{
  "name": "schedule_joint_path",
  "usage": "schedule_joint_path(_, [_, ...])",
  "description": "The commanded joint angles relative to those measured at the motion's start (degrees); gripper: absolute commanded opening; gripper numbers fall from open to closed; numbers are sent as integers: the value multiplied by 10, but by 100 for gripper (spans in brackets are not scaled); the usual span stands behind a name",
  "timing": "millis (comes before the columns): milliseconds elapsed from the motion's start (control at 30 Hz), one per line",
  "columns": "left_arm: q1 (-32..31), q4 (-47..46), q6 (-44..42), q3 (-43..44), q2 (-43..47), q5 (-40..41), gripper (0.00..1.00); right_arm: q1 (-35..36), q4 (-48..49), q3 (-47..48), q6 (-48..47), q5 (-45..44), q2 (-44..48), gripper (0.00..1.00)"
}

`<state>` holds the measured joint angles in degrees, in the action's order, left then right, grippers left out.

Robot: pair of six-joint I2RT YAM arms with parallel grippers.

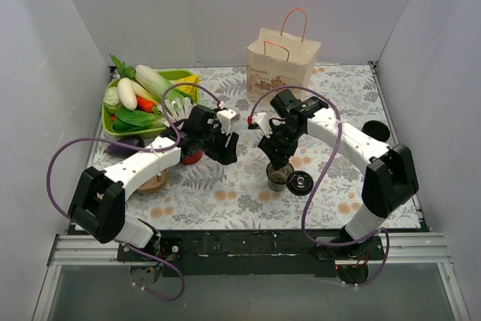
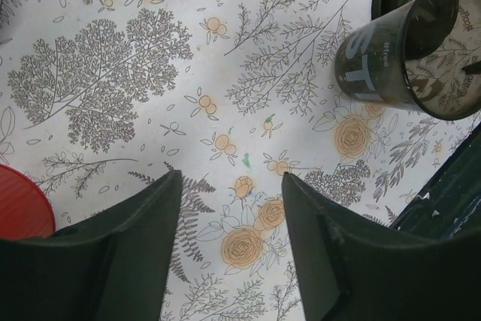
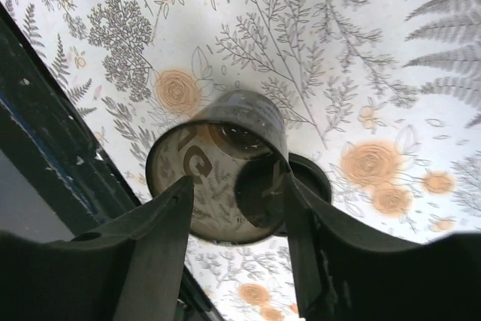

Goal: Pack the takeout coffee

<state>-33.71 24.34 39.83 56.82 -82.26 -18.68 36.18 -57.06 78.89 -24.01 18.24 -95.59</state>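
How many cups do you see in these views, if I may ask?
3: a lidless dark cup in the middle beside a loose lid, a red cup partly under the left arm, and a lidded black cup at the far right. The arms may hide others.

Reads "ST" in large pale letters on the side wall of the dark lidless cup (image 2: 409,43) in the left wrist view. Carries smaller pale print just above those letters, toward the rim, too blurred to read. Shows one big rounded letter through that cup's wall in the right wrist view, "G" or "C", cannot tell which. Bears brownish print on the paper bag (image 1: 279,65) beyond the cup, too small to read.
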Motion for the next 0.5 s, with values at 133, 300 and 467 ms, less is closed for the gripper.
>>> schedule_joint_path(133, [-2,-14,0,51,-16,-21,65,-102,41,-91,-124,31,202,77])
schedule_joint_path(300, [-2,-17,-6,72,-29,-49,73,-123,121,-268,-254,11,302,89])
schedule_joint_path(467, [-2,-14,-6,78,-32,-54,75,-124,162,-338,-294,-4,293,89])
